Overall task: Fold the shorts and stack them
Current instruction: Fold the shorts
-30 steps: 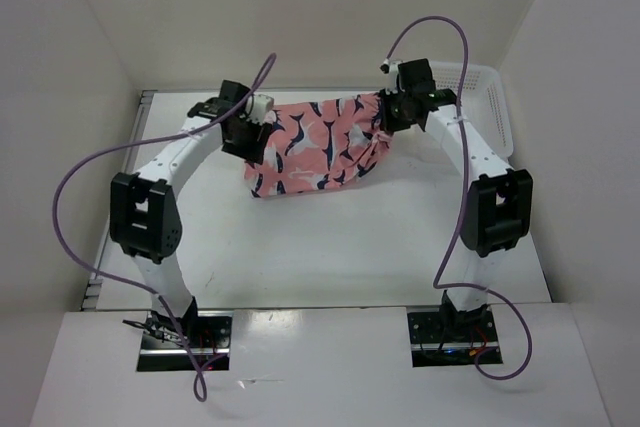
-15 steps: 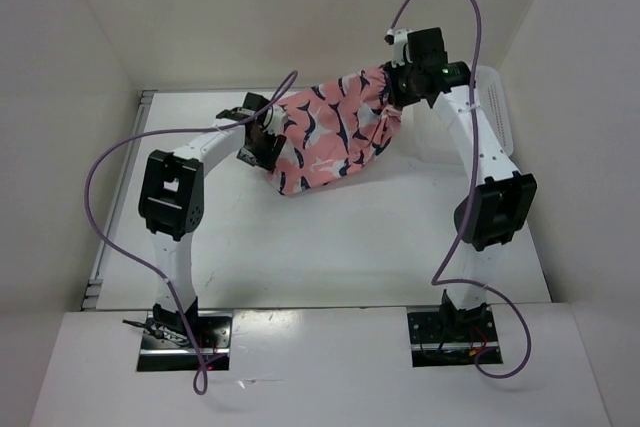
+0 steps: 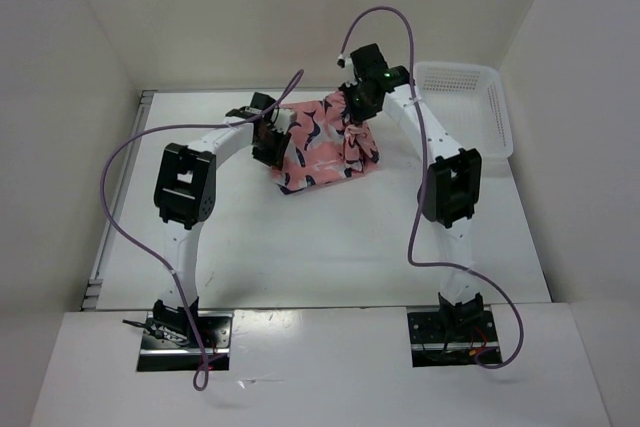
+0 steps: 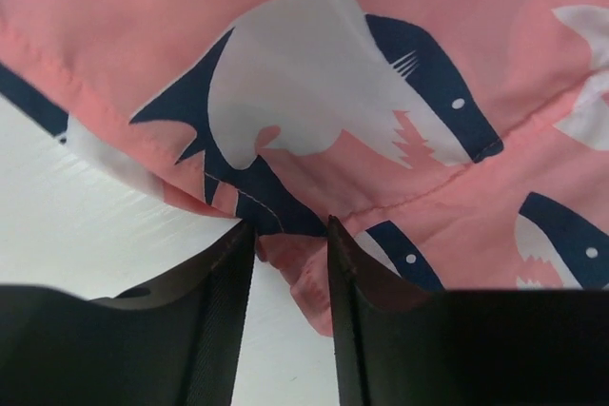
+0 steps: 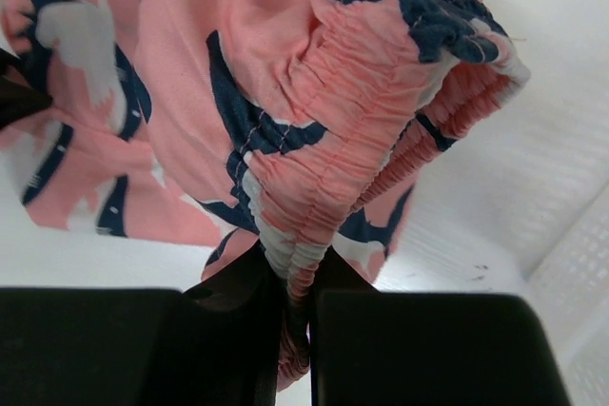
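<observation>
Your right hand point(image 5: 297, 278) pinches the shorts point(image 3: 318, 145) by the waistband; they run leftward to your left hand point(image 4: 290, 235). It straddles the hem half-closed; whether it grips, you cannot tell.

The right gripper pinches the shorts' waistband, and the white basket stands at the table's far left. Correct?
No: the white mesh basket stands at the far right, per the top external view. The right gripper pinches the shorts by the waistband.

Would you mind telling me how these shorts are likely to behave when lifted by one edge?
Probably floppy: the shorts drape in loose folds from the right gripper. Likely light for their size, since a narrow pinch on the gathered waistband seems enough to carry that end.
</observation>
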